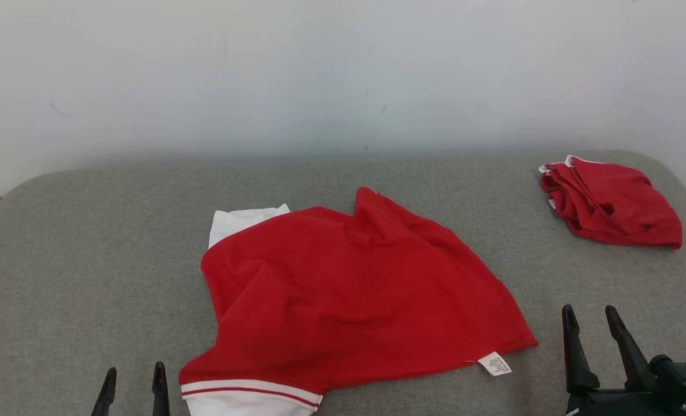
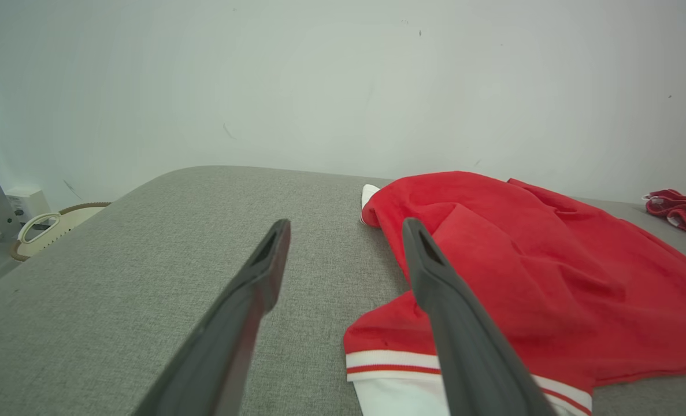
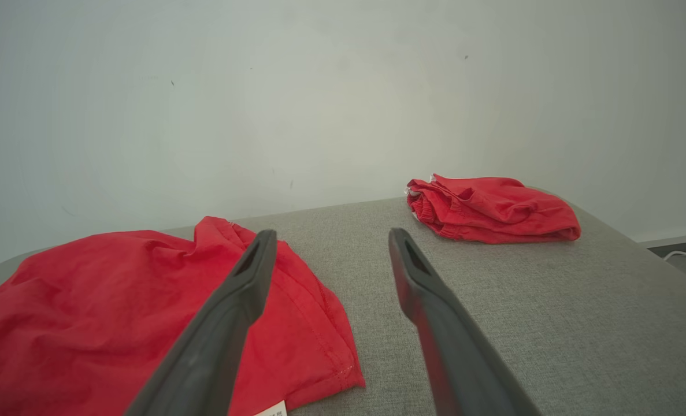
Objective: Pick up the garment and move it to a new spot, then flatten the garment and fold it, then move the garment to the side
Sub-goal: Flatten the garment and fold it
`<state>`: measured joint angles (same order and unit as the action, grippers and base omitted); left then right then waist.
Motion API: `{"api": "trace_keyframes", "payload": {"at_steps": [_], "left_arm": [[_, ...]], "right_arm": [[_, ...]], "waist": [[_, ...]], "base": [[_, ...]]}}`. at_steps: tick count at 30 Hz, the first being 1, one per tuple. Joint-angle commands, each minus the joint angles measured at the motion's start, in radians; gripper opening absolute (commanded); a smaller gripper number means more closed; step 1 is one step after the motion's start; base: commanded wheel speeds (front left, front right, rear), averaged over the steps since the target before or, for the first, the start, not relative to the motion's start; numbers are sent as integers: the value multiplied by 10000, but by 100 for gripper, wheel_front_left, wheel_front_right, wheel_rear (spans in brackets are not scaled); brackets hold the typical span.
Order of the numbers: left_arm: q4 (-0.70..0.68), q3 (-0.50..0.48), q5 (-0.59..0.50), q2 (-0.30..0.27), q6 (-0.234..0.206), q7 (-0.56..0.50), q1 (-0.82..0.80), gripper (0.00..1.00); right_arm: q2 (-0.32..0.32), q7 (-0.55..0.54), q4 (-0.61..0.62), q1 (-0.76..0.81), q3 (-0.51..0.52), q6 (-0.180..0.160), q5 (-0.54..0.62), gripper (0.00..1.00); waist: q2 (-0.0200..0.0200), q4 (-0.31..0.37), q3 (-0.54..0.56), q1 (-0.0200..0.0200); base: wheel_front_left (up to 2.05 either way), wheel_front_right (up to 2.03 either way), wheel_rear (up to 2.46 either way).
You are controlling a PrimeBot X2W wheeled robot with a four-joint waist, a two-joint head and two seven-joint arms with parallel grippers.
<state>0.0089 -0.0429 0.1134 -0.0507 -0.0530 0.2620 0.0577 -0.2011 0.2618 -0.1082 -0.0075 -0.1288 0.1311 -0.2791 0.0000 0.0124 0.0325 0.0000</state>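
Observation:
A red garment (image 1: 348,289) with white trim lies rumpled in the middle of the grey table (image 1: 88,242); a white label sits at its near right corner. It shows in the left wrist view as the red garment (image 2: 551,271) and in the right wrist view as the red garment (image 3: 117,312). My left gripper (image 1: 133,375) stands open at the table's near edge, just left of the garment's white-banded hem, nothing between its fingers (image 2: 244,312). My right gripper (image 1: 590,315) is open at the lower right, right of the garment's labelled corner.
A second red garment (image 1: 611,202), folded into a bundle, rests at the table's far right corner; it appears as the red bundle (image 3: 490,208) in the right wrist view. A pale wall (image 1: 343,75) stands behind the table. A cream object (image 2: 48,228) sits beyond the table's left end.

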Motion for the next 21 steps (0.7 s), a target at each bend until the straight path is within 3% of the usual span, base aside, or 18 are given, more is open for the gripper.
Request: {"api": "trace_keyframes", "payload": {"at_steps": [1, 18, 21], "left_arm": [[39, -27, -64, 0, 54, 39, 32, 100], [72, -59, -28, 0, 72, 39, 18, 100], [88, -74, 372, 0, 46, 39, 36, 100]], "right_arm": [[-25, 46, 12, 79, -16, -8, -13, 100], [-45, 47, -37, 108, -20, -8, -53, 100], [-36, 45, -160, 147, -33, -8, -104, 100]], "waist": [[0, 2, -8, 0], [0, -45, -48, 0], [0, -66, -35, 0]], "base": [[0, 0, 0], [0, 0, 0], [0, 0, 0]]}}
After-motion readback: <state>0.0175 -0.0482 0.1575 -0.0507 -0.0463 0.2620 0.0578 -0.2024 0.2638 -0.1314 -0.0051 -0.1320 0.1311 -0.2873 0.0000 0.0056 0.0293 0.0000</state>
